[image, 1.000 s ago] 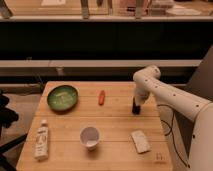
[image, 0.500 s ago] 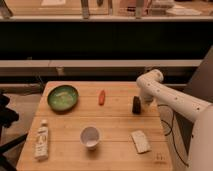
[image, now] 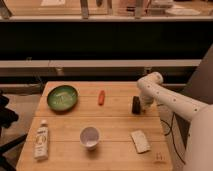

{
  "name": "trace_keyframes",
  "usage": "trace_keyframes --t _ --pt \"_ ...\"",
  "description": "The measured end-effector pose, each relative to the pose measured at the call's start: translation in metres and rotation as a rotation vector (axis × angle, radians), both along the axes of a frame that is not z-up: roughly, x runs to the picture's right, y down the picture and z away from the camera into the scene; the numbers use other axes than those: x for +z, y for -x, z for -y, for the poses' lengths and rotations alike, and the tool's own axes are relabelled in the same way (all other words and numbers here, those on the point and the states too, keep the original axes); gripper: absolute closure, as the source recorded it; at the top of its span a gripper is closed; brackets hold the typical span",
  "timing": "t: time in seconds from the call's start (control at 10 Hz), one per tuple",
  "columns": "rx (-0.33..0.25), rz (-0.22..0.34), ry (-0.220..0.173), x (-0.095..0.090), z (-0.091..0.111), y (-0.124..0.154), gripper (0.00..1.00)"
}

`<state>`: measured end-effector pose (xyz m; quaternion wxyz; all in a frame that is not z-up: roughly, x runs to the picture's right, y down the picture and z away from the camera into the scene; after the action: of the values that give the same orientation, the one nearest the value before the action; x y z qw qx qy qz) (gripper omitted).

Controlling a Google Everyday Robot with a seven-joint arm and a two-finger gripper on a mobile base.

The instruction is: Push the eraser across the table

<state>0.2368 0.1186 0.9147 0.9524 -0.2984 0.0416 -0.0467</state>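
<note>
- Camera view: the bench (image: 115,125) is a pale wooden top of long planks with visible seams, rectangular, seen from above and in front.
- The eraser (image: 135,105) is a small, dark, matte oblong block toward the bench's 3 o'clock edge.
- The gripper (image: 146,104) hangs from the white, smooth-shelled arm (image: 170,100) just at the eraser's 3 o'clock side; whether the fingers are wide, narrow or touching the block, I cannot tell.
- A round green plate (image: 62,97) sits at 10 o'clock on the bench, glossy inside.
- A small orange-red carrot-shaped thing (image: 101,97) lies near 12 o'clock (between plate and eraser).
- A white round cup (image: 89,137) stands at 6 o'clock.
- A pale tube (image: 42,142) lies at 8 o'clock.
- A whitish rectangular pad (image: 140,141) lies at 4 o'clock.
- Behind the bench runs a dark low wall with a pale ledge (image: 100,63).
</note>
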Motion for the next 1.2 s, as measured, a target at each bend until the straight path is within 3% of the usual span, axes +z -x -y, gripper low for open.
trace_keyframes --t 0.2,0.7,1.0,1.2 --pt "-0.015 0.004 0.003 0.001 -0.001 0.024 1.00" --pt "-0.049 0.026 0.006 0.003 0.000 0.021 1.00" --pt "-0.080 0.038 0.008 0.004 0.003 0.055 1.00" --pt "-0.105 0.047 0.009 0.004 0.005 0.062 1.00"
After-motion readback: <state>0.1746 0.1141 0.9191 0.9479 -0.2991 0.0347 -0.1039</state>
